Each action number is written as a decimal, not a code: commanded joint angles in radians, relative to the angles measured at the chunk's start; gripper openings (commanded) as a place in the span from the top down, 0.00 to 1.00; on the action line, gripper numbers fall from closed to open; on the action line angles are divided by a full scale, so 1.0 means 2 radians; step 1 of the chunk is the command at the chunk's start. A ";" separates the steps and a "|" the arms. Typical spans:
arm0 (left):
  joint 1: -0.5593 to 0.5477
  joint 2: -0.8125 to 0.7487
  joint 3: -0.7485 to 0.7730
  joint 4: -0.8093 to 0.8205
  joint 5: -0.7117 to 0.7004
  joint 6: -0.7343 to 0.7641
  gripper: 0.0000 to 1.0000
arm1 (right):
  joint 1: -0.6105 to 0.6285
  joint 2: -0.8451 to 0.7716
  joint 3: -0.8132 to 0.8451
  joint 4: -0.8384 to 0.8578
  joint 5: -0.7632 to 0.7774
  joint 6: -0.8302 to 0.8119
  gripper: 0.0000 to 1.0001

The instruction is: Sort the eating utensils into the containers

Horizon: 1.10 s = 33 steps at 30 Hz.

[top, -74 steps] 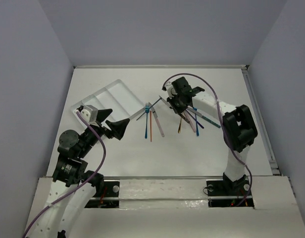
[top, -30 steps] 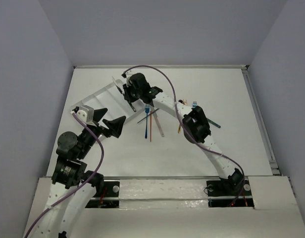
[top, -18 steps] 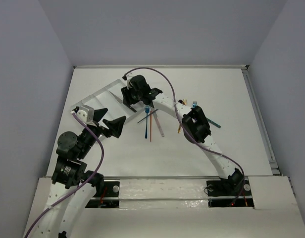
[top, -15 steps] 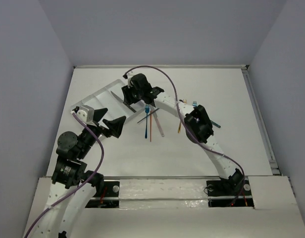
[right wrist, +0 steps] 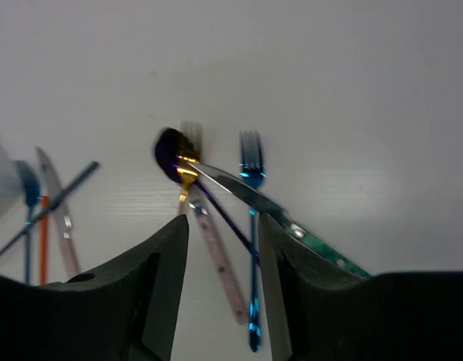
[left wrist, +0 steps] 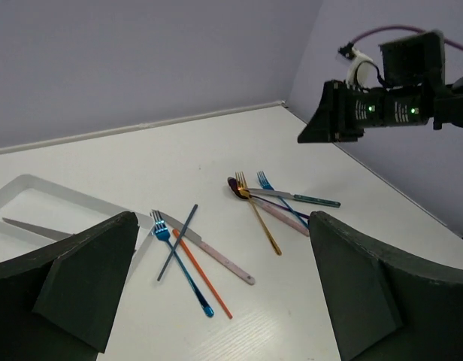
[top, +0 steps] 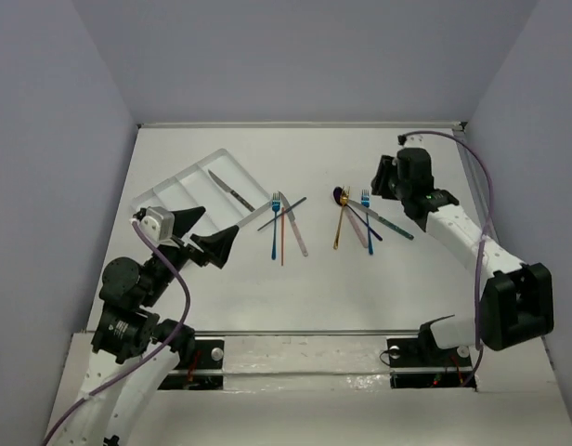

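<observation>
White counter (top: pixel 267 297); white tray (top: pixel 187 177) holding a grey knife (top: pixel 230 190). Centre group: blue fork (top: pixel 275 228), orange utensil (top: pixel 282 243). Right group: gold fork (top: pixel 339 228), purple spoon (top: pixel 340 195), teal-handled knife (top: pixel 397 229). Right arm (top: pixel 458 226) white, with black joints.

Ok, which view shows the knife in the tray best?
Top external: the knife lies whole in the tray. Left wrist shows part of it, cut off by a finger. Right wrist misses it.
</observation>
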 commanded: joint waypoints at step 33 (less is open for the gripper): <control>-0.084 -0.062 0.024 0.000 -0.020 0.008 0.01 | -0.111 0.202 0.023 -0.150 -0.075 -0.215 0.55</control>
